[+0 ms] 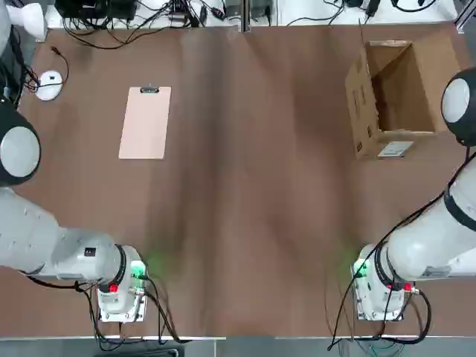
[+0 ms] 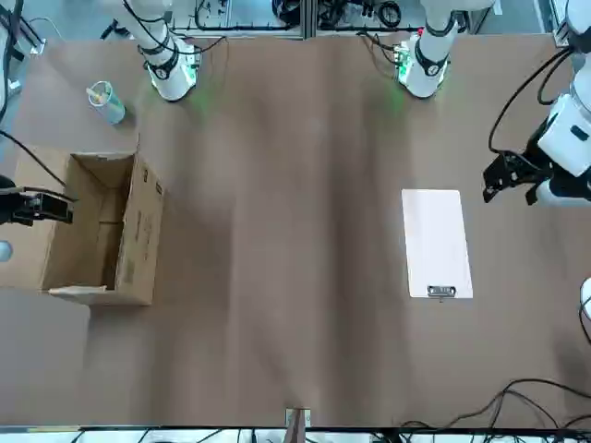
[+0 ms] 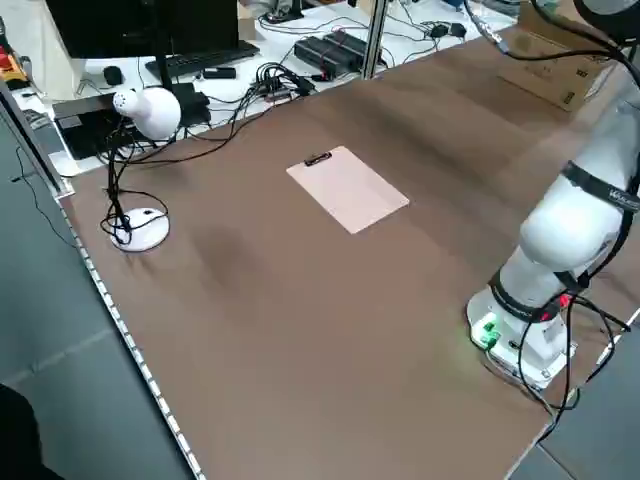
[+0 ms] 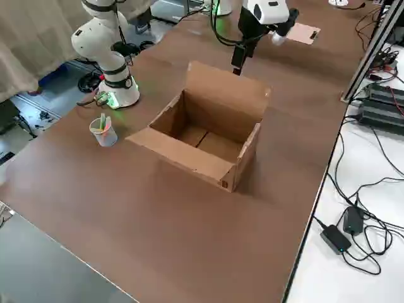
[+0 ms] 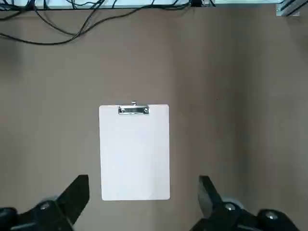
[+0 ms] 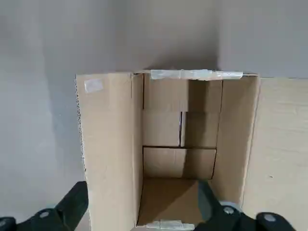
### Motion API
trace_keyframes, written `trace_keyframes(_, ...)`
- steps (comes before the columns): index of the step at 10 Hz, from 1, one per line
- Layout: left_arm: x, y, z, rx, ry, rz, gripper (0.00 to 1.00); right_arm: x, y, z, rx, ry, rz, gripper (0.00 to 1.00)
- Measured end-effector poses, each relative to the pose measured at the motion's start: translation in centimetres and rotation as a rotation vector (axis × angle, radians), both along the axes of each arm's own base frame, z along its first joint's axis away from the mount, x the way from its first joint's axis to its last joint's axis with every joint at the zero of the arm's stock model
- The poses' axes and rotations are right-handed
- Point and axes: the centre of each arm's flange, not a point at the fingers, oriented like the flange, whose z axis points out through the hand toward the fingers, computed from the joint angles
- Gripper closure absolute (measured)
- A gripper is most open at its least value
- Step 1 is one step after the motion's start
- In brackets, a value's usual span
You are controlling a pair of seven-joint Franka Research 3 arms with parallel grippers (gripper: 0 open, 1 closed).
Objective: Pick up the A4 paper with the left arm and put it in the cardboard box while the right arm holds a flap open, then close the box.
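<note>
The A4 paper (image 1: 145, 123) lies flat on the brown table at the far left, its silver clip on the far short edge. My left gripper (image 2: 506, 177) hangs open, high above the table beside the sheet's near end; its wrist view shows the paper (image 5: 134, 151) between the spread fingers (image 5: 77, 195). The cardboard box (image 1: 394, 97) stands at the far right with its flaps open and nothing inside, white label (image 1: 394, 149) facing me. My right gripper (image 2: 63, 208) hovers open over the box (image 6: 178, 144), touching nothing.
A clear cup (image 2: 104, 101) with green items stands near the right arm's base. A white desk lamp (image 3: 140, 110) and its round base (image 1: 50, 84) sit at the far left corner. Cables run along the far edge (image 1: 149, 22).
</note>
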Motion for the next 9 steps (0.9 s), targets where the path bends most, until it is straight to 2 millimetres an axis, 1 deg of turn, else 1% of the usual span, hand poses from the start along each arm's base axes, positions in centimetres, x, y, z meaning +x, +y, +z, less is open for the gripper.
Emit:
trace_keyframes(3,0.1,0.0,-0.2,0.000,0.003,0.002,0.00,0.0,-0.1,0.0,-0.001,0.002,-0.008,0.00)
trace_keyframes(4,0.2,0.1,-0.4,0.000,0.006,0.006,0.00,-0.1,-0.8,0.0,-0.009,0.002,-0.064,0.00)
trace_keyframes(5,0.5,0.3,-1.1,0.000,0.018,0.011,0.00,-0.1,-2.1,0.0,-0.019,0.002,-0.156,0.00)
trace_keyframes(6,1.3,0.8,-2.7,0.001,0.046,0.027,0.00,-0.2,-3.4,0.0,-0.030,0.002,-0.258,0.00)
trace_keyframes(7,2.4,2.1,-5.2,0.000,0.089,0.081,0.00,-0.3,-4.1,0.1,-0.046,0.004,-0.397,0.00)
trace_keyframes(8,3.6,3.8,-8.3,-0.001,0.136,0.177,0.00,-0.2,-4.4,0.1,-0.065,-0.001,-0.567,0.00)
trace_keyframes(9,4.9,5.0,-11.6,0.011,0.167,0.307,0.00,0.2,-4.6,0.2,-0.076,-0.032,-0.722,0.00)
